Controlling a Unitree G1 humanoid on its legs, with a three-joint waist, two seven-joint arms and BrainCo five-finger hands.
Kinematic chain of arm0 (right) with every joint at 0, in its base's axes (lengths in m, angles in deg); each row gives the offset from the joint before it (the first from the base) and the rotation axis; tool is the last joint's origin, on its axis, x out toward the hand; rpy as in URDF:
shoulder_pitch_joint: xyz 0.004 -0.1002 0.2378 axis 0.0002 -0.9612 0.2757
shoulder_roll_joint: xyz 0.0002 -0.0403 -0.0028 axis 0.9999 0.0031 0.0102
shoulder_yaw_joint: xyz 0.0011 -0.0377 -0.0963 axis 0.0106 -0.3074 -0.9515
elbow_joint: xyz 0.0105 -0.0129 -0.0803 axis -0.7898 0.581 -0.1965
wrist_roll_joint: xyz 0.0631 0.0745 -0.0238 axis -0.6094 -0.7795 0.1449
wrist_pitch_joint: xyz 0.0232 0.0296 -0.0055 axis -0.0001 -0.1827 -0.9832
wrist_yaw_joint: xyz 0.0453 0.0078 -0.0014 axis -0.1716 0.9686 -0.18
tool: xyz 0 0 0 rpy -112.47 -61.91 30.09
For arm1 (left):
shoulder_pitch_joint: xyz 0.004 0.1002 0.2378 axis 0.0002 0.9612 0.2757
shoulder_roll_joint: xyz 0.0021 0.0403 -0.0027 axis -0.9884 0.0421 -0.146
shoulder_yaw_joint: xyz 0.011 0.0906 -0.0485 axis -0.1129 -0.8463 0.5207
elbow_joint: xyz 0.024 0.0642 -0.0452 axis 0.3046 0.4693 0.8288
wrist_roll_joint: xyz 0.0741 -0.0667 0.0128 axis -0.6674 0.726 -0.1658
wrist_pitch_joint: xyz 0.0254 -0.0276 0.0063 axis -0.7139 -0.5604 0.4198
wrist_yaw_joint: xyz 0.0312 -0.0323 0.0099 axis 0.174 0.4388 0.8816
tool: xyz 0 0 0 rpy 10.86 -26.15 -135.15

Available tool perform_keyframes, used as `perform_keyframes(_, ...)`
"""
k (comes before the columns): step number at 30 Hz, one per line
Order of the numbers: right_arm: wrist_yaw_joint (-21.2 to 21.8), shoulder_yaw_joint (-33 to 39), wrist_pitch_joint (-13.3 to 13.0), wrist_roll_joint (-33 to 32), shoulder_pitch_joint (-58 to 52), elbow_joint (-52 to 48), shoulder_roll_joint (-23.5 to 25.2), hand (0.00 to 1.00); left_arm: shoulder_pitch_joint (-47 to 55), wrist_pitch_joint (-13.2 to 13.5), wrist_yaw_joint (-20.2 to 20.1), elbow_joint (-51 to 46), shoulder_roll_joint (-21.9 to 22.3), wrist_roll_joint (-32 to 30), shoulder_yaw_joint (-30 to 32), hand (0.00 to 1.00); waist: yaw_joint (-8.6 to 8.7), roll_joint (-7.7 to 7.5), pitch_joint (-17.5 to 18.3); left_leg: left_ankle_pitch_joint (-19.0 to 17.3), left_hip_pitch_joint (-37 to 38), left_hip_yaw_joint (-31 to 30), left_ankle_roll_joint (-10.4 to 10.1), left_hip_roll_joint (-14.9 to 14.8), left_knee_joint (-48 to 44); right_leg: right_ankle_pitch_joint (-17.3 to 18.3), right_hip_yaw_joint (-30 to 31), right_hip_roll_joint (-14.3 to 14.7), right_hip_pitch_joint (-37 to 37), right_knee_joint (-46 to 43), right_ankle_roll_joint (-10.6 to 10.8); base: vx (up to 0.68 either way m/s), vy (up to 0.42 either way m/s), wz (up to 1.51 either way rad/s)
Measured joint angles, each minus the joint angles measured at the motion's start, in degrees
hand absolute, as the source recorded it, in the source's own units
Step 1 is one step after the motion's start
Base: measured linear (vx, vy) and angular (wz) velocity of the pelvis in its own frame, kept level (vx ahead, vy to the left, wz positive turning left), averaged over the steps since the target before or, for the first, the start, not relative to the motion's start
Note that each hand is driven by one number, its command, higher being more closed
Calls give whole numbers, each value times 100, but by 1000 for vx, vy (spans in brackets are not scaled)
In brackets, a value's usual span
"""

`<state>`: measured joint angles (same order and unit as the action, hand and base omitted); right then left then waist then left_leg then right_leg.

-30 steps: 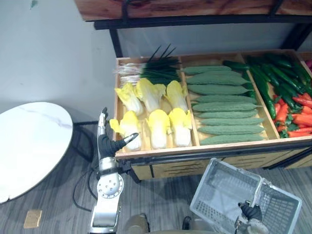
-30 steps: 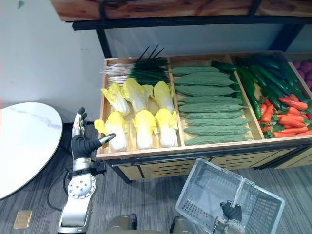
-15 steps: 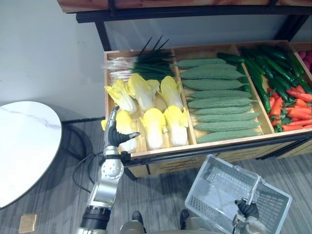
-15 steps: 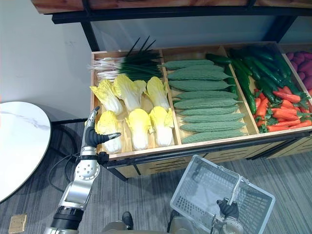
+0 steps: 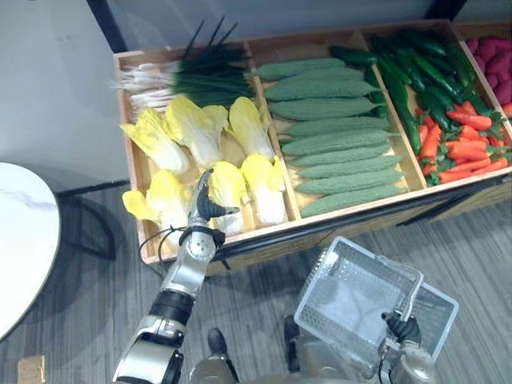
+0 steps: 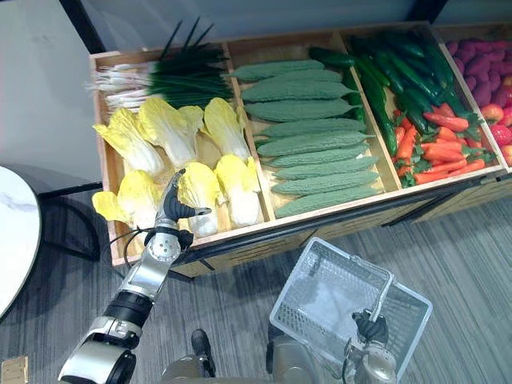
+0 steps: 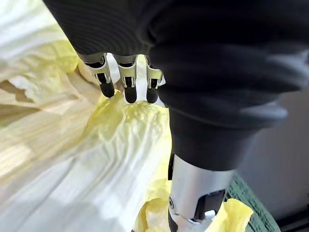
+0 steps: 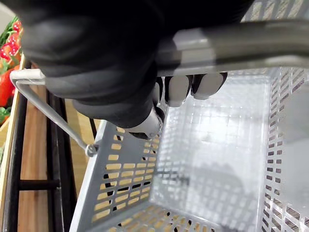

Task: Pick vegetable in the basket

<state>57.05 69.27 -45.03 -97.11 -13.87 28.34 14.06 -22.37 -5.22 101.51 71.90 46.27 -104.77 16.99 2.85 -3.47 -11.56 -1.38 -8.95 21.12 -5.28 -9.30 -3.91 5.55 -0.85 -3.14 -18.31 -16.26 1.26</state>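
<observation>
Six napa cabbages [image 5: 192, 132] lie in the left compartment of the wooden crate [image 5: 128, 96], three per row. The left hand [image 5: 205, 204], fingers straight and released, rests at the front-row middle cabbage [image 5: 230, 182]. In front of the crate, the right hand [image 5: 402, 326] is clenched round the handle [image 8: 241, 41] of one grey basket [image 5: 344, 296].

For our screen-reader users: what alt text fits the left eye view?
The robot's open left hand reaches onto a yellow cabbage in a wooden produce crate, next to green bitter gourds. Its right hand grips the handle of an empty grey basket.
</observation>
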Motion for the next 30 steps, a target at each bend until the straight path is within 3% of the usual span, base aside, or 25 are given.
perform_keyframes(1, -1, -12, -4, -53, 47, -45, 1, 100, -165, -15, -2, 188, -52, -95, 13, 100, 10, 7, -71, 0, -31, 13, 0, -13, -22, -32, 11, 8, -18, 31, 3, 13, -18, -12)
perform_keyframes(7, 11, -40, -137, -500, 60, -254, 1, 100, -614, -61, -75, 585, -112, -555, 60, 100, -1, 11, -196, -1, -36, 105, -1, -35, -51, -166, 102, 28, -17, 158, -2, -1, -3, -9)
perform_keyframes(13, 4, -74, -180, -803, 31, -421, 11, 100, -659, 13, -132, 535, -196, -520, 83, 100, -8, 21, -299, -7, -43, 94, 12, -33, -64, -241, 119, 1, 23, 246, 45, -23, -1, -1)
perform_keyframes(18, -3, 41, -171, -979, 40, -422, 85, 100, 120, 10, -85, -780, -196, -77, 238, 100, -50, 156, -363, -5, 220, 34, 11, -3, 0, -220, 69, 12, 353, 366, 68, 37, 2, 6)
perform_keyframes(25, -12, 277, -165, -943, 71, -408, 126, 100, 1402, 16, 115, -2167, 84, 411, 605, 100, -80, 223, -339, -4, 550, -89, 11, 55, 102, -193, -27, 9, 762, 478, 102, 31, 4, 12)
perform_keyframes(30, -12, 362, -143, -821, 37, -366, 129, 100, 2140, 89, 140, -2879, 388, 547, 708, 100, -66, 425, -135, 9, 718, -165, 31, 106, 190, -153, -37, -10, 940, 530, 148, -10, 4, 4)
